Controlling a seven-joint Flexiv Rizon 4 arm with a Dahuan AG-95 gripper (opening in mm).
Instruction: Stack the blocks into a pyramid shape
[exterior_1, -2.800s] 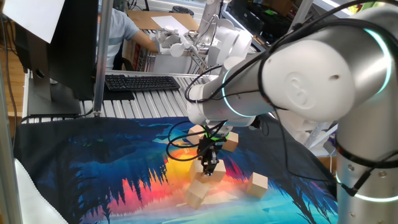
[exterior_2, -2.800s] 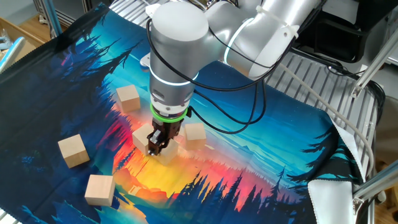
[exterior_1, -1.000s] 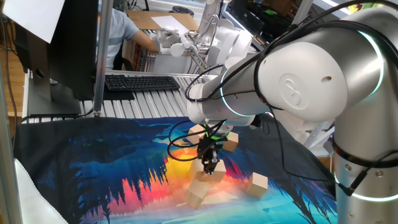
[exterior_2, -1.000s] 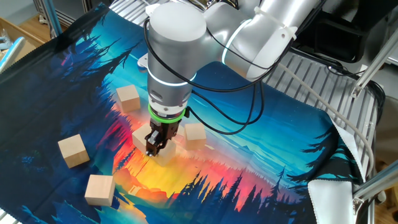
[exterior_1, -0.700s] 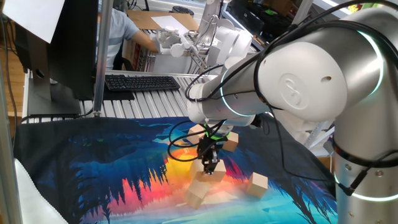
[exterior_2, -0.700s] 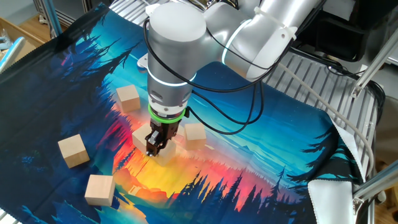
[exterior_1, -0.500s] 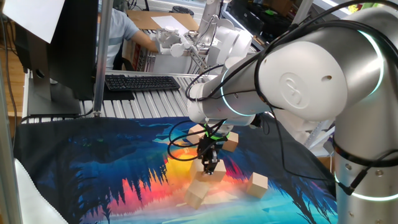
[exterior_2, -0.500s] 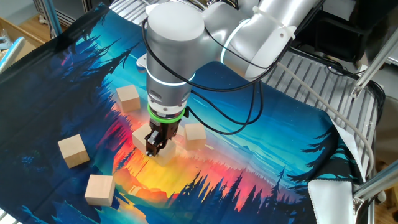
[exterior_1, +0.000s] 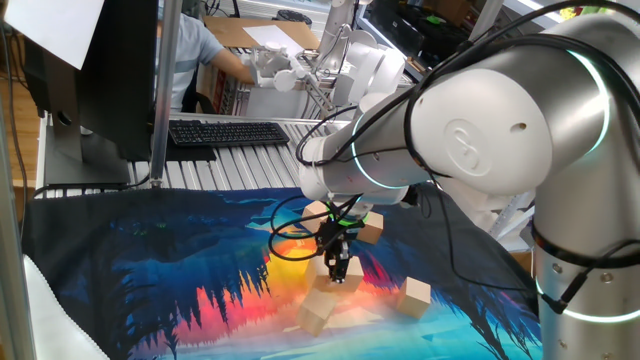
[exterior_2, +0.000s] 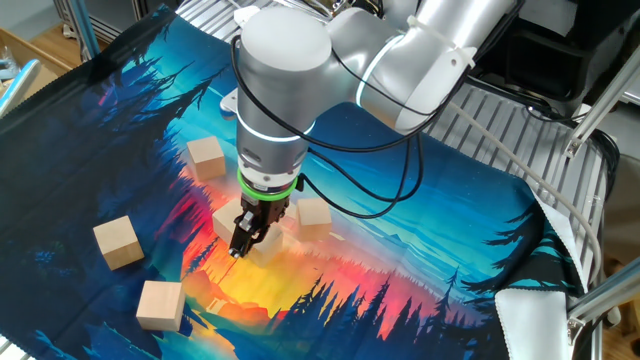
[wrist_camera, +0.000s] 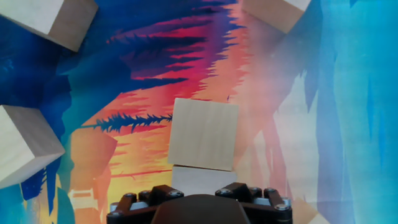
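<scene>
Hand view: gripper (exterior_2: 247, 238) housing only, fingers out of frame; jaws open. Directly below, a block (wrist_camera: 203, 134) lying square, apparently resting on the cloth. Farther out, loose blocks (exterior_2: 118, 241) scattered on printed cloth (exterior_2: 420, 250), presumably stock for later layers.
</scene>
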